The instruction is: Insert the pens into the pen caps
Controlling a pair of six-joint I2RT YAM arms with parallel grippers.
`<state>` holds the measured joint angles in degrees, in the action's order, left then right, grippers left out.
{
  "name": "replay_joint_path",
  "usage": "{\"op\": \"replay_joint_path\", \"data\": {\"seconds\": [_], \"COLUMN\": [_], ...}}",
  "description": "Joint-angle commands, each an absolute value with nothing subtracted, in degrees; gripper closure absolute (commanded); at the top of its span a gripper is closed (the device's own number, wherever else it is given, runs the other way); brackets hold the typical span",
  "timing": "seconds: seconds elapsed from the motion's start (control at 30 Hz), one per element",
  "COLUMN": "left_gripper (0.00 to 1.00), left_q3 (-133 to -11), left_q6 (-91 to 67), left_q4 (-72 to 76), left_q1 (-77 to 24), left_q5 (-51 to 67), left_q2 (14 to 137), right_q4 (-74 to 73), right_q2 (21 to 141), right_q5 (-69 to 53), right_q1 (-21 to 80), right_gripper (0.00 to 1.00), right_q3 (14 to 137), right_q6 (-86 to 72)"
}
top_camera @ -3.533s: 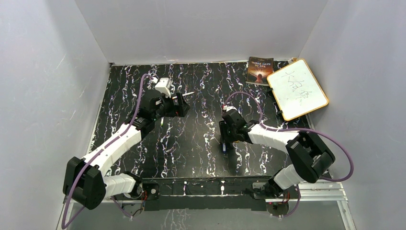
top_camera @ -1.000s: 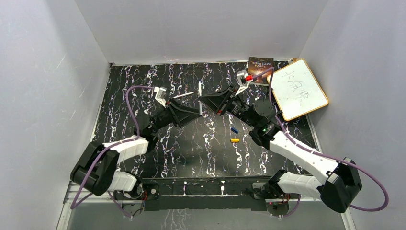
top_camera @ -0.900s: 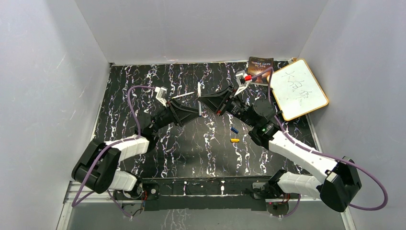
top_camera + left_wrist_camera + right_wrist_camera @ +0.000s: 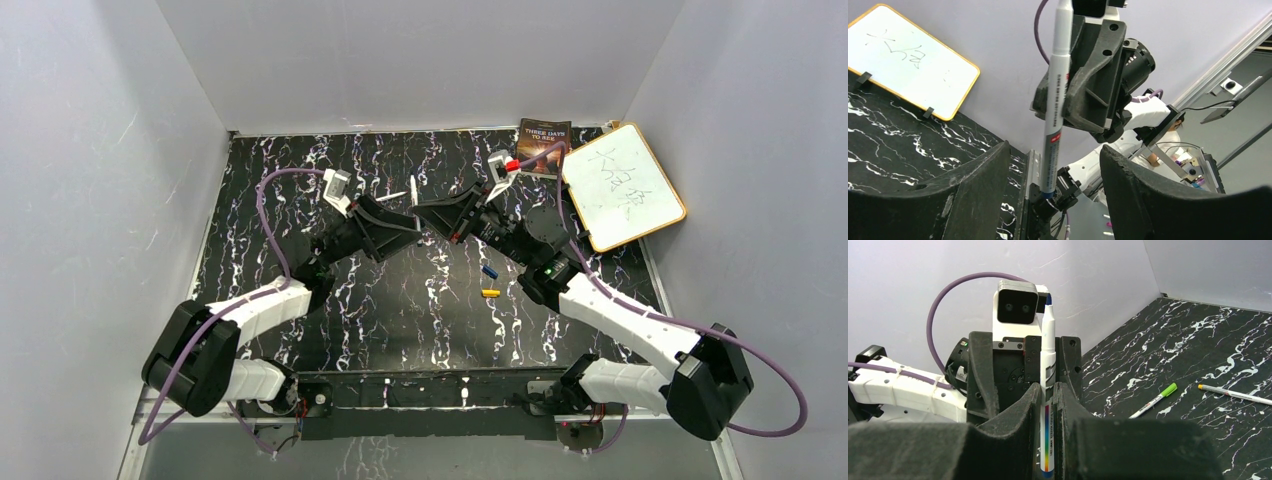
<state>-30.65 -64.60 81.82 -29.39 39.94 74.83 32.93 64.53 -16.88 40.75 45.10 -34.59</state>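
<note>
Clamping a pen (image 4: pixel 1048 355) upright in right gripper (image 4: pixel 1047 400), left of whiteboard (image 4: pixel 621 186). Holding left gripper (image 4: pixel 1055 150) open around that pen, fingers (image 4: pixel 983 172) clear of it. With blue cap (image 4: pixel 489 271) and yellow cap (image 4: pixel 490 293) lying on table (image 4: pixel 400 310), left of whiteboard.

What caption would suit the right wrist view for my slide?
Right gripper clamps a white pen upright before the open left gripper; a green-ended pen lies on the marbled table.
</note>
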Motion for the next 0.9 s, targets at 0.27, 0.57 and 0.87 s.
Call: {"op": "replay_joint_path", "data": {"seconds": [0.27,0.57,0.87], "left_gripper": [0.71,1.00,1.00], "left_q3": [-32.78,-30.88,-30.69], "left_q6": [-64.21,-62.91,-60.76], "left_q4": [102.22,102.22,99.46], "left_q1": [-31.11,-31.12,-30.45], "left_q5": [39.73,37.96,43.09], "left_q2": [74.75,73.07,71.81], "right_q4": [37.28,37.36,34.36], "right_q2": [64.99,64.48,61.09], "right_q5": [-17.41,-17.48,-14.54], "right_q1": [40.60,40.60,40.60], "right_gripper": [1.00,1.00,1.00], "right_q3": [45.71,44.64,42.74], "right_q6": [-34.74,-35.09,-33.39]}}
